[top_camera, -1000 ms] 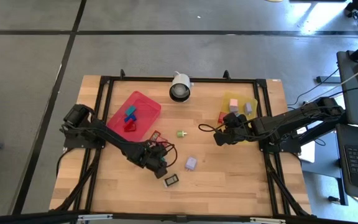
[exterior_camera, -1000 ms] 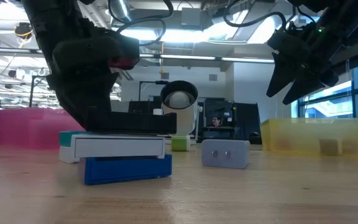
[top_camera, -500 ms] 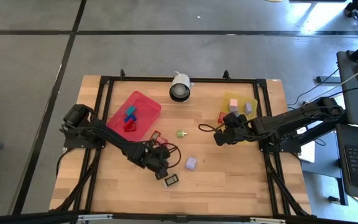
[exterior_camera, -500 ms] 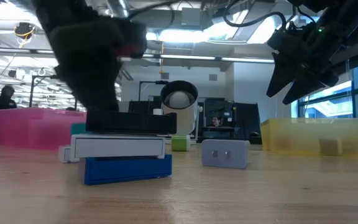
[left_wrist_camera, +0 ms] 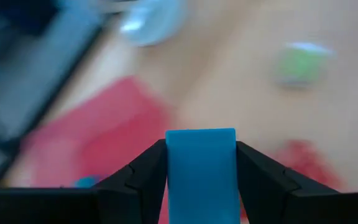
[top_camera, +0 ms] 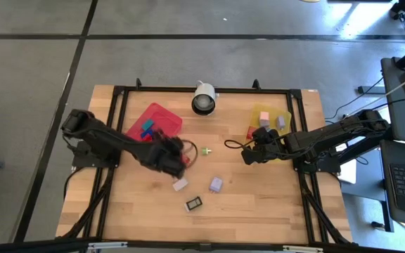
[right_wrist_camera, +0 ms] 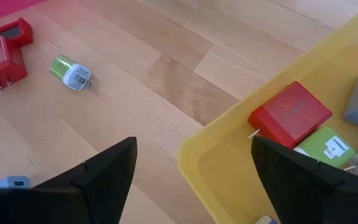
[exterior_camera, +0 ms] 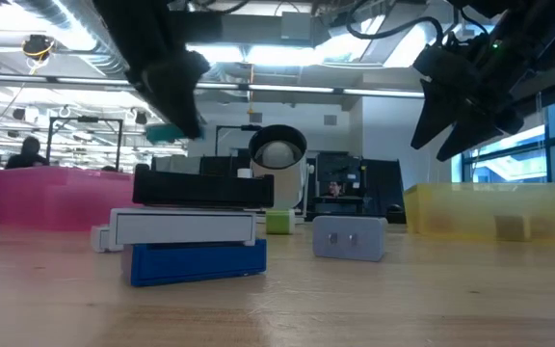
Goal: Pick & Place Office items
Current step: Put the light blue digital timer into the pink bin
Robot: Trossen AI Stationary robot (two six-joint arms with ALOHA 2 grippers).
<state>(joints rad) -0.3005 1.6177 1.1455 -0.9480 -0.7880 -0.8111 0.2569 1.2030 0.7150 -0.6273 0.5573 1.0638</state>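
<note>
High view: the left gripper (top_camera: 178,159) hangs just right of the red plastic tray (top_camera: 162,114), while the right gripper (top_camera: 248,156) waits at the left edge of the yellow plastic tray (top_camera: 285,114). Left wrist view: the left fingers (left_wrist_camera: 143,171) are clenched on a small blue blocky piece (left_wrist_camera: 201,168) above the table. Right wrist view: the right fingers (right_wrist_camera: 104,168) are spread wide with nothing between them.

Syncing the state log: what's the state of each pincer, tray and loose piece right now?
left pincer: shut on the blue piece, off the table
blue piece: gripped, held in the air
right pincer: open, empty
green piece: loose on the table
black labelled piece: loose on the table
red tray: holds pieces
yellow tray: holds pieces
</note>
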